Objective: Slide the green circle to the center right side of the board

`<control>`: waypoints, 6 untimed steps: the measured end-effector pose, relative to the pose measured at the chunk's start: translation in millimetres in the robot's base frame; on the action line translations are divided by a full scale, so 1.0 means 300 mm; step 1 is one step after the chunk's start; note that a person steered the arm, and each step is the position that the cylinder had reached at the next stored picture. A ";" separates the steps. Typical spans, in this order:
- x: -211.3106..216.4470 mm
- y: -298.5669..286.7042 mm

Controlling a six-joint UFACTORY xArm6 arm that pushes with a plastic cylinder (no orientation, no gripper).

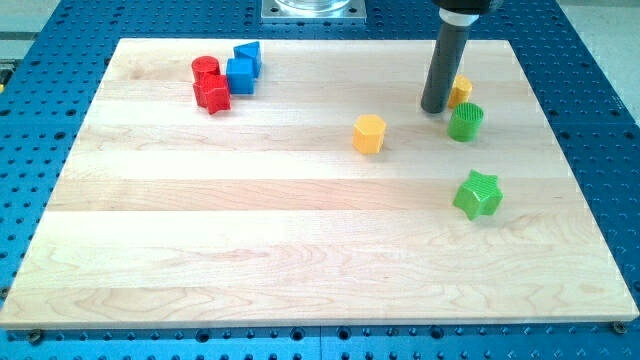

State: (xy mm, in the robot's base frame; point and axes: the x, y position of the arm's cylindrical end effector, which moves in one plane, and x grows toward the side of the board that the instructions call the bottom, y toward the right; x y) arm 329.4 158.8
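The green circle point(465, 122) stands on the wooden board point(300, 230) at the upper right. My tip point(435, 108) rests on the board just to the left of it and slightly above, close to it. A yellow block point(460, 91) sits right behind the green circle, partly hidden by the rod. A green star point(478, 194) lies below the circle, toward the right edge.
A yellow hexagon point(369, 133) sits left of my tip near the board's middle. At the upper left are a red cylinder point(206, 70), a red star point(212, 95), a blue cube point(240, 75) and a blue triangle point(248, 53), clustered together.
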 end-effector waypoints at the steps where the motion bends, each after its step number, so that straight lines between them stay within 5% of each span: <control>1: 0.086 -0.082; 6: 0.125 0.338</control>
